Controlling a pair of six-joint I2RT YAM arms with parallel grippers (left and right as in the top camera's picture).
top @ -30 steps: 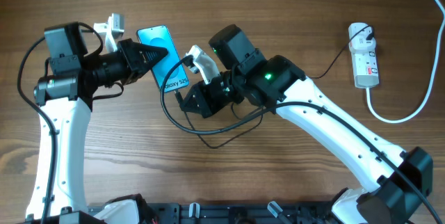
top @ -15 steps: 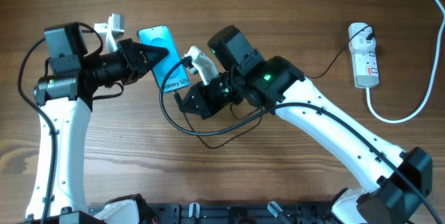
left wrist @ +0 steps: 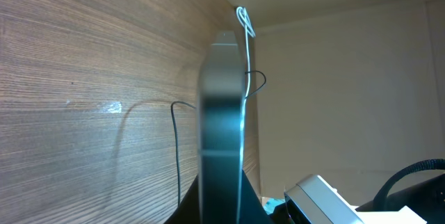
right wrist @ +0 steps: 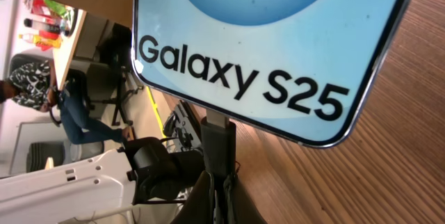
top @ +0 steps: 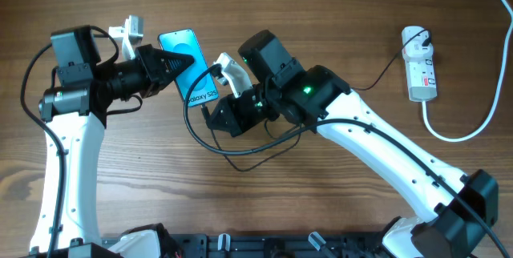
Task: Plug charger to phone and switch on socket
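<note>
The phone [top: 183, 46], light blue with "Galaxy S25" on its screen, is held tilted above the table, and my left gripper [top: 184, 66] is shut on its side. The left wrist view shows the phone [left wrist: 222, 113] edge-on between the dark fingers [left wrist: 191, 213]. My right gripper [top: 212, 114] is shut on the charger's connector [right wrist: 219, 144], whose tip meets the phone's [right wrist: 264, 43] bottom edge; how deep it sits I cannot tell. The black cable [top: 240, 155] loops under the right arm toward the socket [top: 420, 64] at the right, where a black plug [top: 425, 47] sits.
A thick white cord [top: 473, 122] curves from the socket toward the table's right edge and back up to the far right corner. The black cable lies slack on the wood below the right gripper. Both arm bases stand along the near edge [top: 224, 242].
My right gripper has stayed at the phone's bottom edge. The left arm and the phone have stayed put.
</note>
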